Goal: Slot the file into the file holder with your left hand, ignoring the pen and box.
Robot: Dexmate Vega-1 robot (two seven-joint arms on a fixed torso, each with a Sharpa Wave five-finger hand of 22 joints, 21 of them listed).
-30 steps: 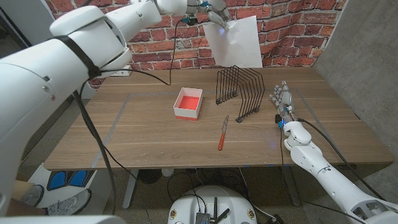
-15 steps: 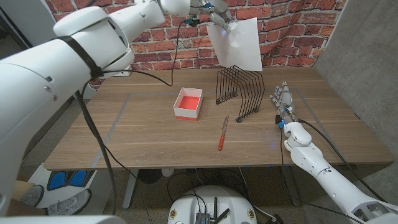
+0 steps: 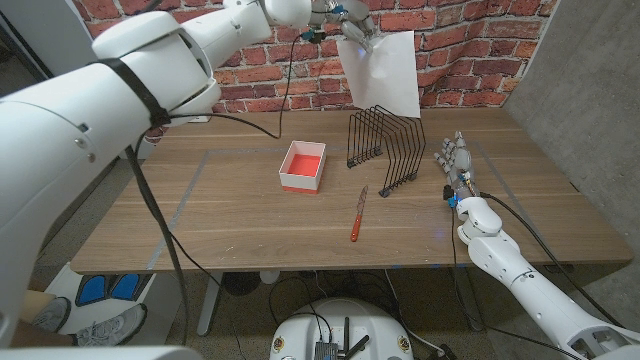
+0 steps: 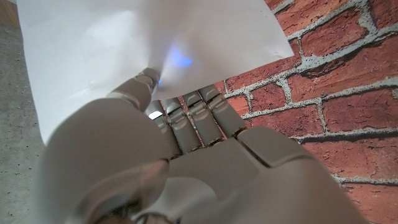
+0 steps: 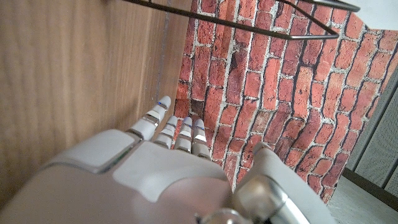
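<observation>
My left hand [image 3: 347, 22] holds a white sheet-like file [image 3: 383, 70] by its upper edge, high above the back of the table, in front of the brick wall. The file hangs tilted, its lower edge just above the black wire file holder [image 3: 388, 148]. In the left wrist view my left hand [image 4: 168, 162] has its fingers [image 4: 186, 118] pressed against the file [image 4: 118, 50]. My right hand [image 3: 455, 165] hovers above the table to the right of the holder, fingers apart and holding nothing. One wire of the file holder [image 5: 249, 18] crosses the right wrist view above my right hand [image 5: 161, 168].
A red and white box [image 3: 303, 166] sits left of the holder. A red-handled pen [image 3: 357, 216] lies in front of the holder, toward the table's near edge [image 3: 300, 268]. The brick wall [image 3: 460, 40] runs behind the table.
My left hand has carried the file a little to the right and tilted it, so it hangs more directly above the holder. The right hand has not moved.
</observation>
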